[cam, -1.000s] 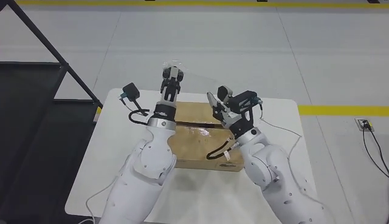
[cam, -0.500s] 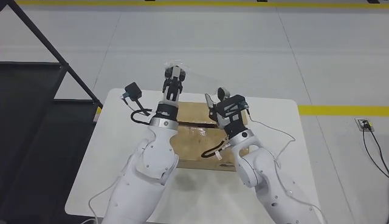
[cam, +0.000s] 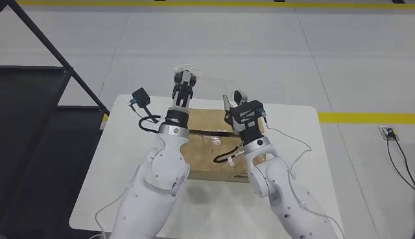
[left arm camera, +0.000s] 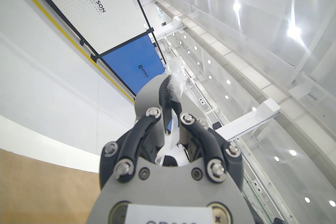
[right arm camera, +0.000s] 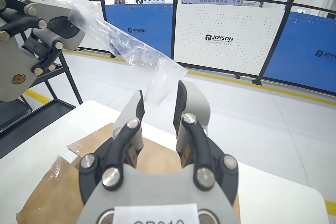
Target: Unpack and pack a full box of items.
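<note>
**Bag** [right arm camera: 126, 51]: a clear film strip, hanging in the air above the far edge of the worktop [cam: 107, 174], over the far side of the box [cam: 206, 145]. One end is sitting pinched in the left tool [left arm camera: 172, 93], whose jaws are standing nearly together on the film. The long axis is running from that tool down and across toward the right tool [right arm camera: 160, 96]. The free end is dangling just at the tips of the right tool, in line with the gap between its jaws, which are standing wide and gripping nothing. The right tool is thus lying nearer the free end. Judged from this, a short advance along the bag's axis is looking sufficient to bring the film between its pads.
</note>
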You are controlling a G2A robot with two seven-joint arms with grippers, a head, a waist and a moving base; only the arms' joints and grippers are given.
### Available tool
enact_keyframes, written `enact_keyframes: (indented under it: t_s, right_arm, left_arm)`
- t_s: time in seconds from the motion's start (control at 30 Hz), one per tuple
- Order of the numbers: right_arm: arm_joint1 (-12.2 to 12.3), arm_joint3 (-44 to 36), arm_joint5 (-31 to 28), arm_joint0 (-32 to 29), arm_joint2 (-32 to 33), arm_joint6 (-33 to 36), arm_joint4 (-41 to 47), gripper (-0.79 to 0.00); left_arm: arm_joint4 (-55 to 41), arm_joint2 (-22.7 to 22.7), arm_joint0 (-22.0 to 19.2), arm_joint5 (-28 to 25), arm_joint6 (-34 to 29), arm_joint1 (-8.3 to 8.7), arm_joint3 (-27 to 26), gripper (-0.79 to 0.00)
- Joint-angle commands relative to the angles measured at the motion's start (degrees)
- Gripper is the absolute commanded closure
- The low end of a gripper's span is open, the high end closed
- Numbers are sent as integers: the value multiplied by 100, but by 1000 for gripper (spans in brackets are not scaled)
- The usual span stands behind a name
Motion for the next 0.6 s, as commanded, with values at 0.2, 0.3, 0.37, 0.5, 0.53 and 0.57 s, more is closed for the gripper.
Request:
enact_keyframes:
  t_s: [0.2,0.3,0.37,0.5,0.53,0.57]
  right_arm:
    - [-47,14,-76,-24,62,-34,-108,-132]
    - [-60,5,-120,-43,94,-35,-138,0]
    - [-69,-8,-182,-60,119,-26,-119,0]
    - [-88,-48,-410,-102,212,16,169,0]
    - [-94,-52,-472,-113,244,25,285,0]
    - [-100,-70,-506,-126,297,44,440,0]
  left_arm:
    - [36,-56,15,4,-19,-47,8,0]
    - [56,-86,19,7,-33,-61,20,0]
    - [55,-108,25,14,-34,-72,27,0]
    - [76,-146,38,16,-46,-91,33,0]
    - [83,-155,43,15,-51,-95,36,0]
    - [93,-165,48,16,-57,-99,37,0]
